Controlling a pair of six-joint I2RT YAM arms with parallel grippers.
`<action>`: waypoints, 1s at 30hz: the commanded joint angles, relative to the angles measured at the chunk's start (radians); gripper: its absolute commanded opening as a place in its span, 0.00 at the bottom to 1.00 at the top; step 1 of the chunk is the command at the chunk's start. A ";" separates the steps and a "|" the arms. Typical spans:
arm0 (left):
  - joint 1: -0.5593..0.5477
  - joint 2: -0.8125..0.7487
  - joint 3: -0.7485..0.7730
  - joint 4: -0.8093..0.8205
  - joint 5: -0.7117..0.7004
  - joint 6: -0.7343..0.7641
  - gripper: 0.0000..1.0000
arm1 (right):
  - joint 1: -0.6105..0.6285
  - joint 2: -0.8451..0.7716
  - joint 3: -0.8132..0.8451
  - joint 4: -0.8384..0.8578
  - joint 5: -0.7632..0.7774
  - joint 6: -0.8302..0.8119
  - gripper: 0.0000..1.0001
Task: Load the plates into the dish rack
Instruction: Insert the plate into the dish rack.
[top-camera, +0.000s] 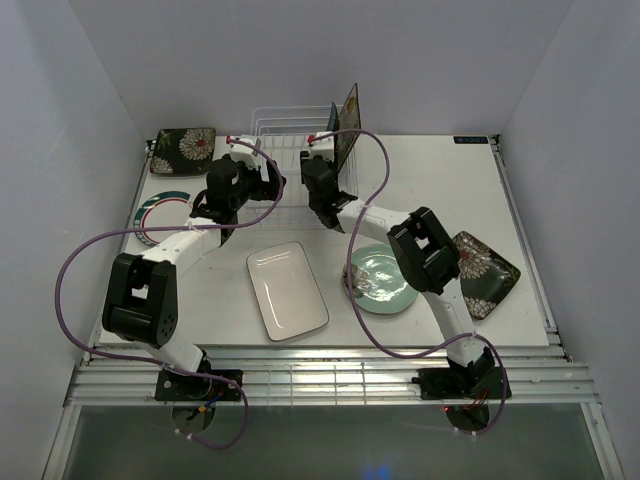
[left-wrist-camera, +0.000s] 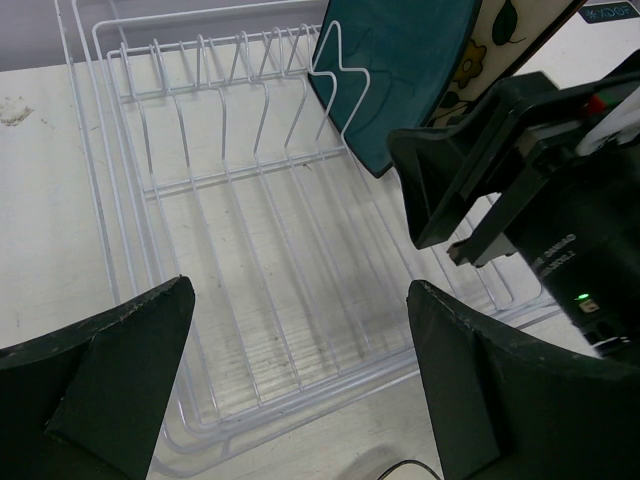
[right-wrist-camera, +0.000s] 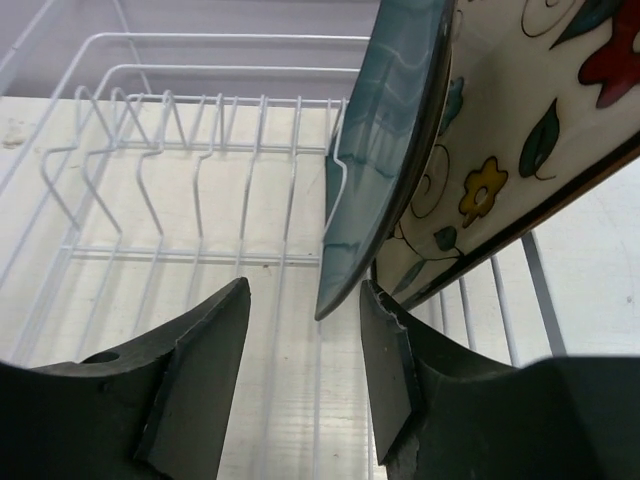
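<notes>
Short of the white wire dish rack (top-camera: 285, 130), flat on the desk (top-camera: 500, 190): white rectangular ceramic plate (top-camera: 288, 290), round mint-green plate (top-camera: 383, 280). Likely stiff, heavy, glaze-slick, chippable; pinch a raised rim. Left arm (top-camera: 170, 255), right arm (top-camera: 400, 230) stretch over the rack. Left end effector (left-wrist-camera: 300, 380), right end effector (right-wrist-camera: 300, 370) gape, empty. Teal square plate (right-wrist-camera: 390, 130), cream floral plate (right-wrist-camera: 530, 120) stand in the rack's right end.

The left gripper (left-wrist-camera: 300, 290) and right gripper (right-wrist-camera: 305, 290) are held forward, close together; both sets of fingers (left-wrist-camera: 120, 370) are spread apart
</notes>
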 joint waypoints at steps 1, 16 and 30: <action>0.005 -0.011 0.036 -0.005 0.015 -0.004 0.98 | -0.022 -0.087 0.060 -0.200 -0.092 0.129 0.55; 0.005 -0.016 0.034 -0.006 0.018 -0.005 0.98 | -0.130 -0.230 0.131 -0.483 -0.348 0.272 0.61; 0.005 -0.026 0.031 -0.008 0.022 -0.007 0.98 | -0.172 -0.115 0.459 -0.680 -0.368 0.238 0.76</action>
